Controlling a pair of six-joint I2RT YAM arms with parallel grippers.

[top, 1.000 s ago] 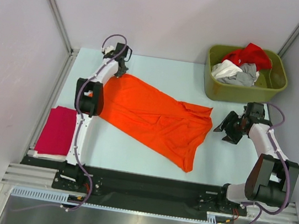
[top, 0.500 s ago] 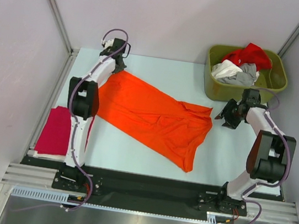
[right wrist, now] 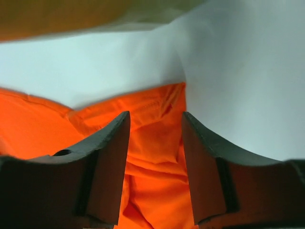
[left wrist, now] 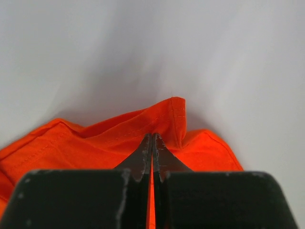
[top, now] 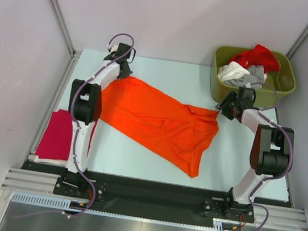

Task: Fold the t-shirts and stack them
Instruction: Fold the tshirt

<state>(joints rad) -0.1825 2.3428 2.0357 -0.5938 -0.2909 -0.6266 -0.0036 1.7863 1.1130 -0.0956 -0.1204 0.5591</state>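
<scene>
Left gripper (left wrist: 152, 138): jaws pressed together and clamped on a hem corner of the orange t-shirt (top: 159, 122). A peak of stitched cloth stands just beyond the tips, and a sliver of orange shows between the fingers.
Right gripper (right wrist: 155, 119): jaws apart, nothing held. The opposite corner of the orange t-shirt lies between and just below the two tips, its stitched edge just ahead of them.
Orange t-shirt: spread and rumpled on the table (top: 171, 75), running from one set of jaws to the other.
Step in hand: by my reading, taking the second corner so the cloth can be stretched flat for folding.
How to do it well: lower the right tips until the hem sits well between them, then close. The edge is close to the tips, so a bite a little behind the stitching would probably hold better than one on the very rim.
Watch for: creased layers under the right jaws. Catching only the top layer would likely leave the shirt twisted.
Left side: hold the clamp firm and draw away only once the right jaws have closed.
Other tees: a magenta-red t-shirt (top: 57, 135) lies flat, well to the side of the left jaws. A red t-shirt (top: 260, 56), a white t-shirt (top: 232, 72) and a grey t-shirt (top: 255, 79) sit in the bin (top: 220, 93) just behind the right jaws.
</scene>
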